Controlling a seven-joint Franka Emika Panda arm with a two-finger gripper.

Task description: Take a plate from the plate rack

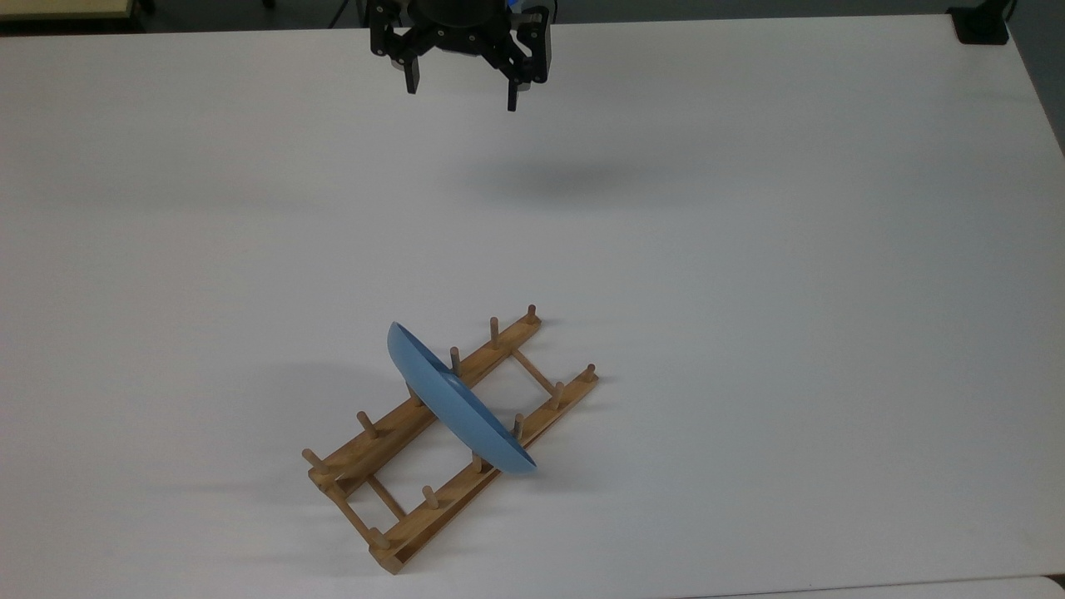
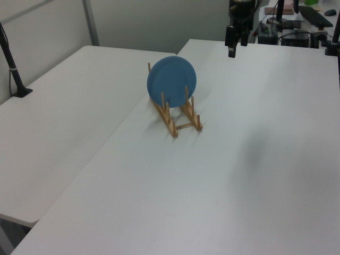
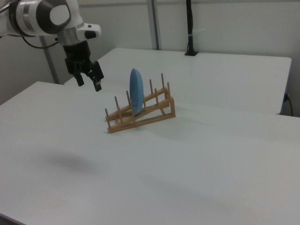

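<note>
Standing on edge in its slot, the round glossy light-blue plate (image 1: 453, 399) is untouched; nothing of the pick looks done yet. It rests near the middle of the low light-brown wooden plate rack (image 1: 399, 487), caught between neighbouring pairs of upright pegs and leaning slightly against them. In the top view the rack runs from about seven o'clock up to one o'clock, and the plate cuts across both rails, its rim overhanging them at either end. That plate is all the rack holds; the other peg gaps stand free.

Out from there lies the bare white tabletop (image 1: 749, 249), with only a soft shadow on it. Well apart from the rack, toward twelve o'clock in the top view, the black two-finger gripper (image 1: 462, 87) hangs above the table, its fingers (image 1: 513, 96) spread wide with nothing between them. In the right view it sits at roughly ten o'clock from the plate, a little higher than the plate's top rim.

By my reckoning the whole job remains: travel over to the rack, come down on the plate's upper rim, close on it, and lift it straight up so it clears the pegs without dragging the rack along.
</note>
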